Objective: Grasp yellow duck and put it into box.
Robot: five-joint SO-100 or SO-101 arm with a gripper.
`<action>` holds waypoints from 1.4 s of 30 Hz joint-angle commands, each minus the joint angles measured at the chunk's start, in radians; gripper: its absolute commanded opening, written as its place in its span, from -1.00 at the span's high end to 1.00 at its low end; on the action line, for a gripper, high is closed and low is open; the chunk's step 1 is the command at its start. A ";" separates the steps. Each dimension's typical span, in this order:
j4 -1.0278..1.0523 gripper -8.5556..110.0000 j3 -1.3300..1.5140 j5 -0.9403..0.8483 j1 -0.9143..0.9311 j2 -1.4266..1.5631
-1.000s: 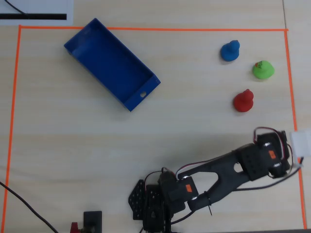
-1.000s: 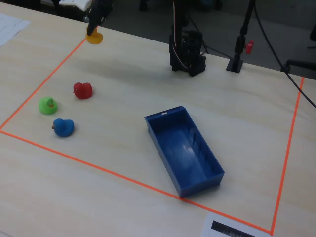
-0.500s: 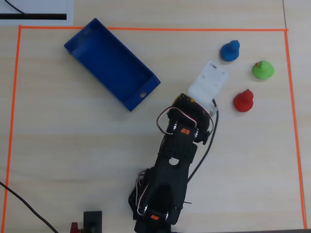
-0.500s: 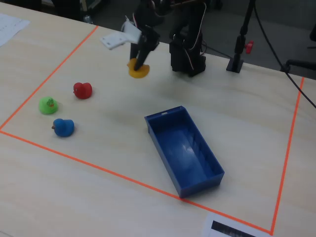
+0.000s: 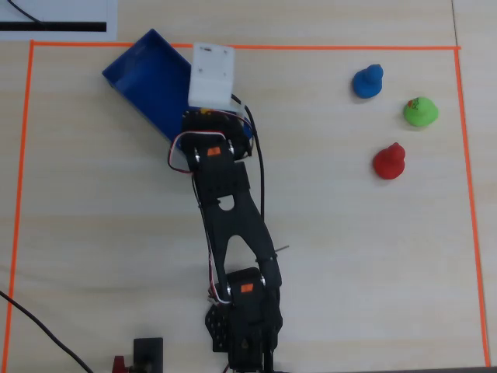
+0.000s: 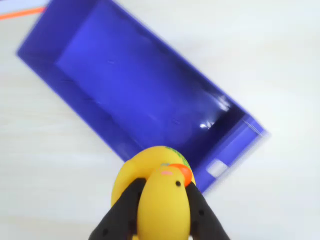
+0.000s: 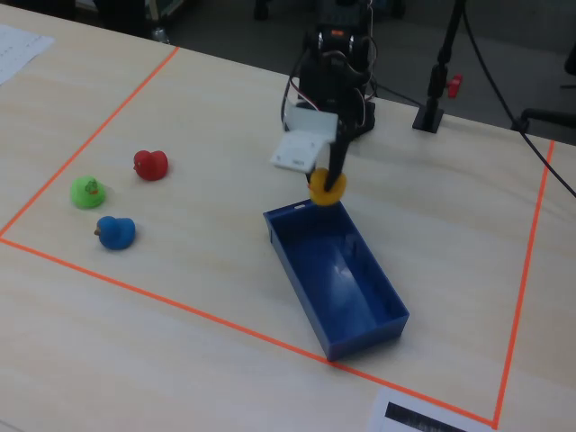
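Swung across from beside the red duck half a second ago, your arm now reaches over the near end of the box.

Overhead view: your arm [image 5: 233,233] stretches up the table [image 5: 93,233] from its base at the bottom edge, and its white wrist housing [image 5: 212,74] covers the right part of the blue box [image 5: 140,81]. The yellow duck and the tool are hidden beneath the arm here. The blue duck [image 5: 367,81], green duck [image 5: 420,113] and red duck [image 5: 389,162] sit well apart from the box at the right, all inside the orange tape border [image 5: 248,47].

Wrist view: your tool [image 6: 160,220] is clenched on the yellow duck [image 6: 161,192], one black finger [image 6: 120,215] on each side of its body, its orange beak facing the camera. The duck hangs in front of the box's long wall, with the open blue interior spread above it in the picture.

Fixed view: you see the yellow duck held off the table, just above the short wall of the box nearest the arm's base, not yet inside. The three other ducks lie at the left, near the tape. A black stand [image 7: 432,112] with a red part sits to the right of the arm.
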 commanded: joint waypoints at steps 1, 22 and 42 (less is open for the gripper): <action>-0.052 0.85 -0.170 0.009 -0.043 -0.158; -0.207 0.51 -0.354 -0.124 0.146 -0.431; -0.008 0.85 0.931 -0.109 0.276 0.968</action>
